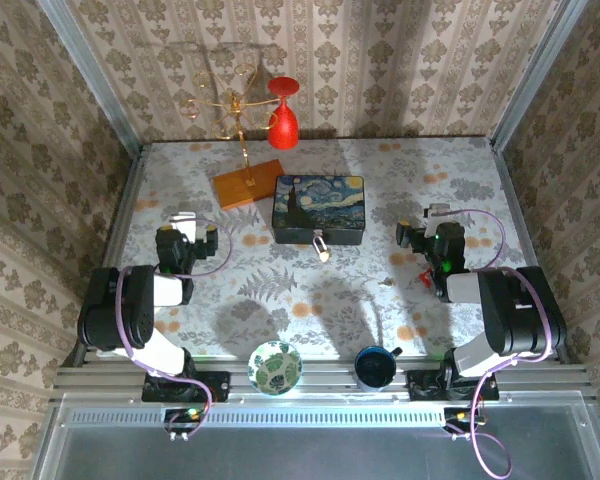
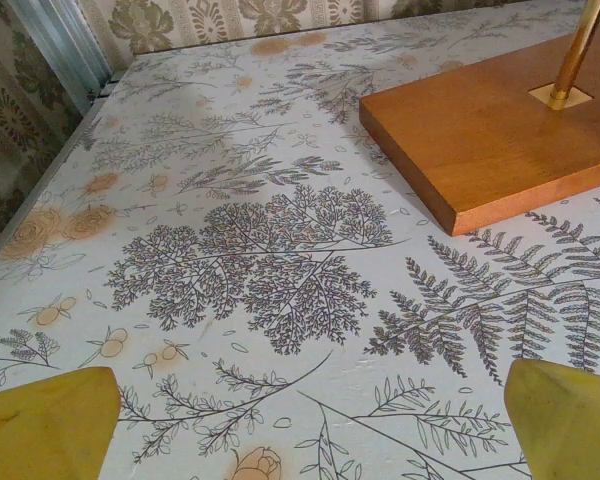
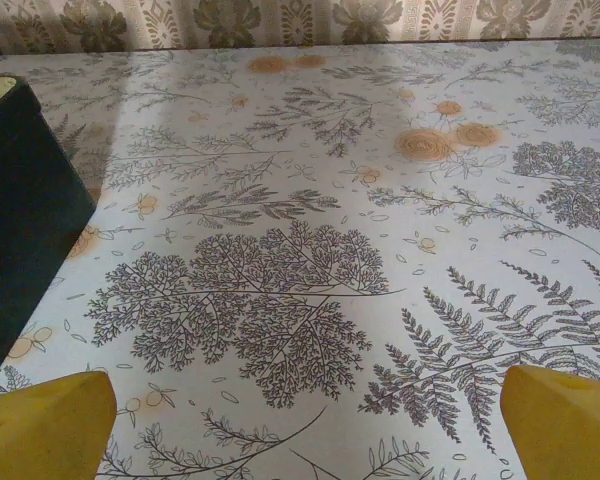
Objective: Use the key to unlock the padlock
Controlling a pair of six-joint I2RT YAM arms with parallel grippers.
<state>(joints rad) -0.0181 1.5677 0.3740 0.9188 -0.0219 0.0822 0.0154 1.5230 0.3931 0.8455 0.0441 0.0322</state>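
The left pincer (image 1: pixel 188 220) is hovering over the surface (image 1: pixel 380 170), fingers spread wide, with a wooden base (image 1: pixel 248 184) lying just ahead to its right. The padlock (image 1: pixel 321 244) is hanging at the front of the blue box (image 1: pixel 318 205), between the two pincers. The right pincer (image 1: pixel 436 222) is gaping equally wide, the box sitting to its left.

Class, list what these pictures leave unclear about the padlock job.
Tiny brass padlock with silvery shackle, top view: too small to tell locked or open.
Painted blue box, right wrist view: cut off by left edge.
Orange wooden base, left wrist view: cut off by right edge.
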